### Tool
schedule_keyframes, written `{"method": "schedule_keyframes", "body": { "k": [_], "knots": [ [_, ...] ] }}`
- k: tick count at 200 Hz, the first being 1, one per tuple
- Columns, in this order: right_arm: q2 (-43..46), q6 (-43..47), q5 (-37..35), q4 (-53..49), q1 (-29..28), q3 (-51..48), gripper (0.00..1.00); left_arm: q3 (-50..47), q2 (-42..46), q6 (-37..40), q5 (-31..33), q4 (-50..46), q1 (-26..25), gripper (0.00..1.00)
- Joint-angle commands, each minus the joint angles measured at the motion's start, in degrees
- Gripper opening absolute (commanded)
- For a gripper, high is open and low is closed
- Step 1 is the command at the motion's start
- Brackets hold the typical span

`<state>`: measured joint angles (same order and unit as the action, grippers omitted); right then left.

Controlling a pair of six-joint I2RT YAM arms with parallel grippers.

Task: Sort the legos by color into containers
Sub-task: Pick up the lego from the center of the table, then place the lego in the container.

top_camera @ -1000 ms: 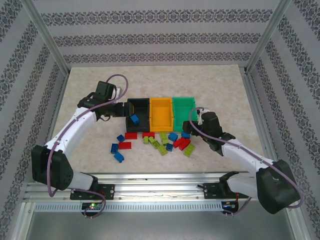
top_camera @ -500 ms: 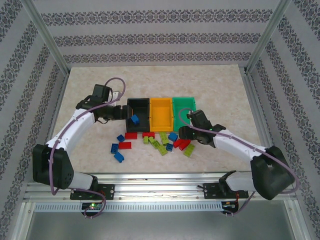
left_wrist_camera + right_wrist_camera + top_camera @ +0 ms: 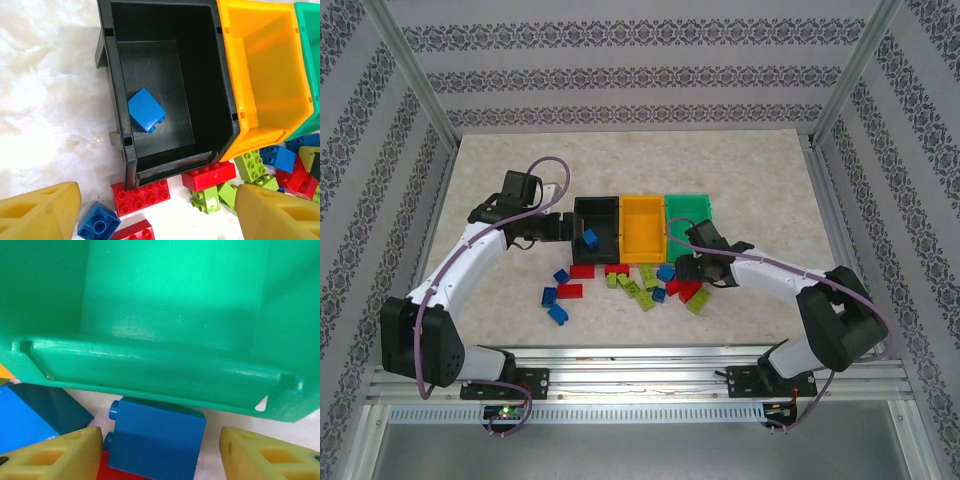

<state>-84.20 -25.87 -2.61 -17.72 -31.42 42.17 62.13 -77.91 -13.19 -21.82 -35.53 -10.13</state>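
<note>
Carefully: right gripper (image 3: 161, 460) jaws spread astride a blue brick (image 3: 155, 432) just beside the green bin (image 3: 165, 300); I'd centre before closing, avoiding its lip. My left gripper (image 3: 155, 212) jaws hang released, empty.

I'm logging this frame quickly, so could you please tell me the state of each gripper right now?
Left gripper: open, holding nothing.
Right gripper: open, straddling a blue brick, not clamped.

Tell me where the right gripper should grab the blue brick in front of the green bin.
Pinch the blue brick across its studded face and the opposite one, coming from the near side. It lies tipped over, and the lip of the green bin crowds its far face, so a front-to-back pinch looks blocked. The open right gripper straddles it.
</note>
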Motion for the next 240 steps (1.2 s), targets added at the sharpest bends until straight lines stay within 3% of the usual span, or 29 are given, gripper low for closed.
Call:
{"method": "schedule_keyframes", "body": {
  "k": [1,35,76,126,152,182,240],
  "knots": [
    [-1.63,-1.91,-2.02,0.56,-1.08,0.75,0.63,-0.65,1.94,1.83,1.23,-0.22,-0.40,0.81],
    [-4.19,-1.65,-2.65,0.64,-1.71,1.95,0.57,-0.81,1.75,2.12,1.17,-0.42,-0.74,0.81],
    [-2.99,-1.45,-3.61,-0.46,-3.00,2.41,0.38,-0.93,1.80,2.29,1.92,-0.52,-1.31,0.81],
    [5.53,-0.50,-5.29,-5.55,-5.57,4.64,0.37,-0.68,1.33,2.46,2.29,-0.73,-1.38,0.81],
    [7.19,1.35,-2.40,-4.96,-7.80,7.91,0.37,-0.63,1.85,2.64,4.35,-1.10,-1.32,0.81],
    [1.09,4.13,-0.76,-3.58,-11.27,15.61,0.38,-0.60,2.16,3.12,6.22,-1.41,-1.34,0.81],
    [-19.63,8.60,2.84,-6.64,-14.28,41.54,0.41,-1.63,4.78,3.43,13.91,-1.34,-1.14,0.81]
  ]
}}
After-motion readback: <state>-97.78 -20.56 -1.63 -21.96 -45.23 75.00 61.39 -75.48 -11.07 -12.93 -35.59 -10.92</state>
